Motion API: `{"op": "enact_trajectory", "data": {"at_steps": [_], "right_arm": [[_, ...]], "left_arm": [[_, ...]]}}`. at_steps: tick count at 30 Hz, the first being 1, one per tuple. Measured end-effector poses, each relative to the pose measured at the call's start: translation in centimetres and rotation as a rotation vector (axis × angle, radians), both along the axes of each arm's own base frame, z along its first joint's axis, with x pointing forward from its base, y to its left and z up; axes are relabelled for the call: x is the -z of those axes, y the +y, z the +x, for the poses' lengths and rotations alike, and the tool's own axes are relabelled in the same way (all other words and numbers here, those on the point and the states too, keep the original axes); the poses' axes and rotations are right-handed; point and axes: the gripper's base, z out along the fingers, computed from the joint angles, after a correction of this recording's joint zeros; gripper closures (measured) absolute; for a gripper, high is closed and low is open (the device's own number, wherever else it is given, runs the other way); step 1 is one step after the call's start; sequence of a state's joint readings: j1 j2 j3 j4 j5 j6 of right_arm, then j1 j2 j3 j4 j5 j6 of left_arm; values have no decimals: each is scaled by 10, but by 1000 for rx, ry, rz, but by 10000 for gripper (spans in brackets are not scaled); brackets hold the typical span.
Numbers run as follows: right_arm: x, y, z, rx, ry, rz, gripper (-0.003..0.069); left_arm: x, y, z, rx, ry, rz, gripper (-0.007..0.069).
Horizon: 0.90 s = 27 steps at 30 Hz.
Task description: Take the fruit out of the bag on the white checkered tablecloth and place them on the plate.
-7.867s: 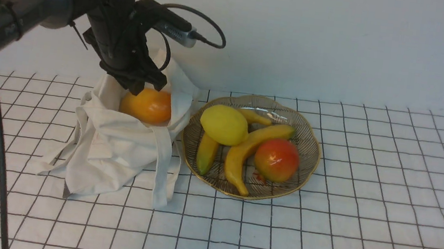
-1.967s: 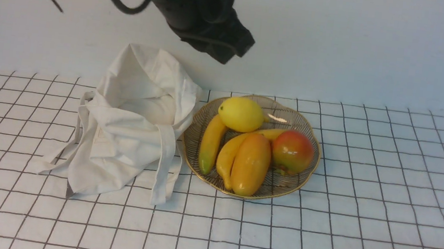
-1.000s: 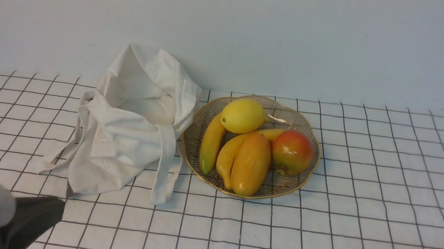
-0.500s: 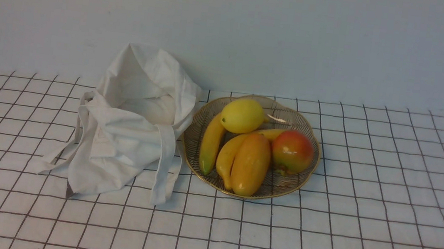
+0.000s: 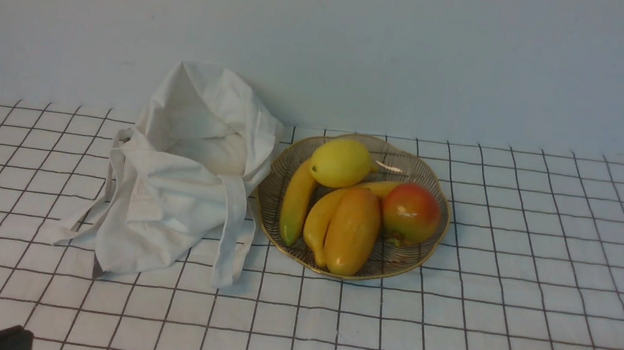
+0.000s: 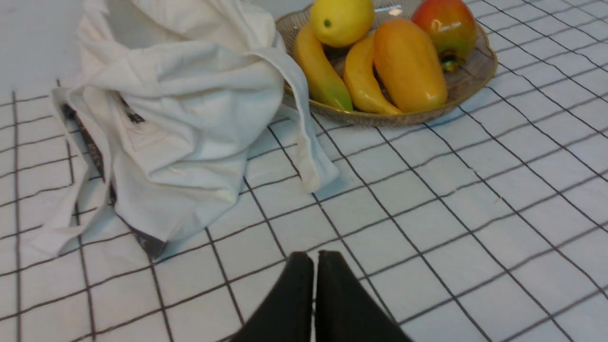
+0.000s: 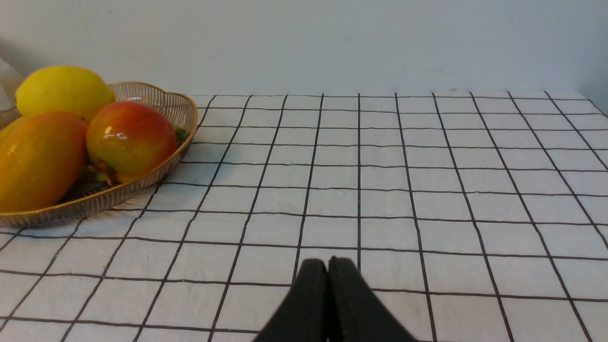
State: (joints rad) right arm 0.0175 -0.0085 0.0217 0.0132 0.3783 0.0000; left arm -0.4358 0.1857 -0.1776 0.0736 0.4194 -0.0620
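Altogether one mango [image 5: 352, 231], one round red-and-yellow fruit, one lemon [image 5: 341, 162], two bananas [image 5: 297, 202]; one plate [image 5: 434, 245].

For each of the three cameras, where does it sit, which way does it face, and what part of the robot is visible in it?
Front view: between the arms, facing the wall over bag and plate; only a dark bit of the left arm shows.
Left wrist view: low, facing bag, plate and mango; left claw shut.
Right wrist view: low over the tablecloth, plate at its edge; right claw shut.
Shared: all show the plate and mango.
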Motion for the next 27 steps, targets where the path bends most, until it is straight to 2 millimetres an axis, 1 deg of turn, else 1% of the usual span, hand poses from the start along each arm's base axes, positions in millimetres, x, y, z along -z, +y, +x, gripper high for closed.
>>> {"op": "enact_trajectory", "data": {"at_steps": [2,4,5,8,12,13,17,18,27], "right_arm": [[0,0,0,0,0,0,675],[0,0,0,0,0,0,675],[0,0,0,0,0,0,675],[0,0,0,0,0,0,675],[0,0,0,0,0,0,675],[0,0,0,0,0,0,675],[0,0,0,0,0,0,675],[0,0,0,0,0,0,675],[0,0,0,0,0,-1,675]], "left_arm": [[-2,7,-3,-83,-32,-19,632],[-2,9,-3,-118,-39,-25,632],[-3,14,-5,-190,-51,-31,632],[1,18,-5,-272,-60,-31,632],[19,23,-4,-366,-65,-19,632],[28,24,-4,-382,-66,-16,632],[48,25,-6,-392,-58,-12,632],[50,25,-6,-392,-53,-11,632],[53,24,-6,-373,-39,-8,632]]}}
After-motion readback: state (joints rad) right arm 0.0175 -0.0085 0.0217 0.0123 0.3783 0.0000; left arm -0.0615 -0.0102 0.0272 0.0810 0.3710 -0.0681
